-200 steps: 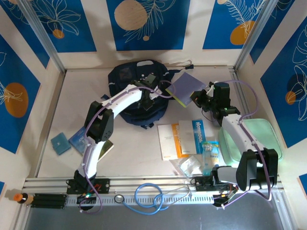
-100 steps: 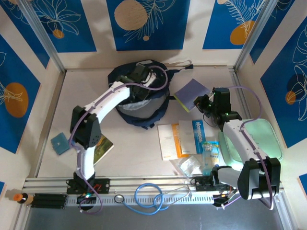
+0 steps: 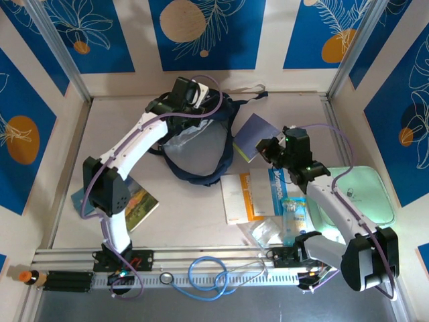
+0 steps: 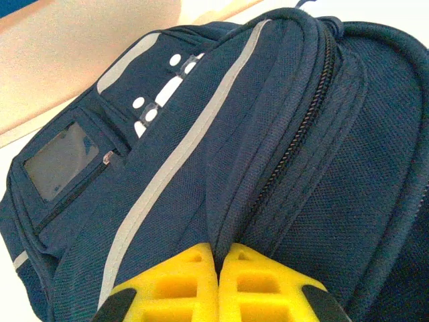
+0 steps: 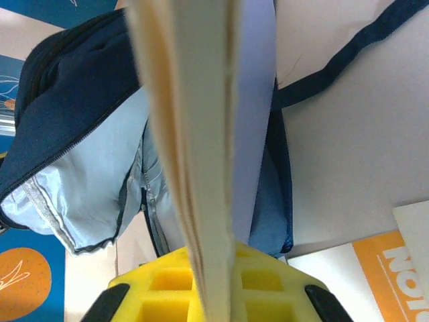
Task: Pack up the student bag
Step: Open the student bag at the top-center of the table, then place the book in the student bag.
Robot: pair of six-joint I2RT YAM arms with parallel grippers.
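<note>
Blue pad (image 3: 75, 199): lower left of the top view, flat on the table (image 3: 194, 208), partly tucked behind the left arm.
Picture book (image 3: 139, 206): just right of the pad, lying flat with the arm's elbow over one corner.
Left claw (image 4: 218, 263): upper middle of the top view, at the far rim of the bag. In its wrist view the yellow fingers (image 4: 177, 282) are pressed together, pinching a fold of navy fabric beside the zip.
Student bag (image 3: 224, 141): upper centre of the top view, lying on the table with its mouth gaping and the pale lining showing. Its black straps trail toward the upper right.
Booklet (image 3: 236, 196): centre, white and orange, flat below the bag.
Notebook (image 3: 258, 131): right of centre, purple cover, tilted, its near corner just beside the bag's right edge.
Right claw (image 3: 268, 149): at the notebook's lower right, clamped on it. In the wrist view the page edges run between the fingers.
Mint green case (image 3: 365, 194): right side, under the right arm.
</note>
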